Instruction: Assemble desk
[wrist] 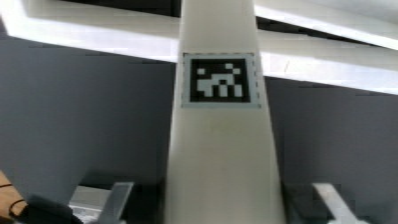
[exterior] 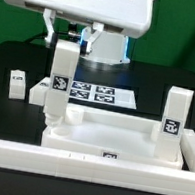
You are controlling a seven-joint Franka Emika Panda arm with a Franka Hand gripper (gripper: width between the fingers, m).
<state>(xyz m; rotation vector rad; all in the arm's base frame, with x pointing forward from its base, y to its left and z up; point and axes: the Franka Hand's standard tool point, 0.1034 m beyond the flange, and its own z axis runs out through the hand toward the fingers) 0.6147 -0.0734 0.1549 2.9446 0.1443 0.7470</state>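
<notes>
Where the exterior view looks across the black worktop (exterior: pixel 151 98), the gripper (exterior: pixel 67 43) sits above and slightly left of the near left corner of the tabletop (exterior: pixel 109 140), clamped on the upper end of the held leg (exterior: pixel 58 79). That leg's long axis runs close to upright, leaning slightly, and its lower end is still above and left of the corner socket; it is not yet seated. By my judgement the coming move turns on going right as well as down to reach the socket. The tabletop is a shallow white tray lying near the front, with a second leg (exterior: pixel 173 122) standing at its right corner. Two loose legs lie at the left, and the marker board (exterior: pixel 96 92) lies beyond the tray.

Along the wrist view, the held leg (wrist: pixel 221 150) runs away from the camera, its black-and-white tag (wrist: pixel 221 80) facing it. The fingers (wrist: pixel 111 198) flank the leg on both sides. A white band (wrist: pixel 107 45) crosses behind; which part it is I cannot tell.
</notes>
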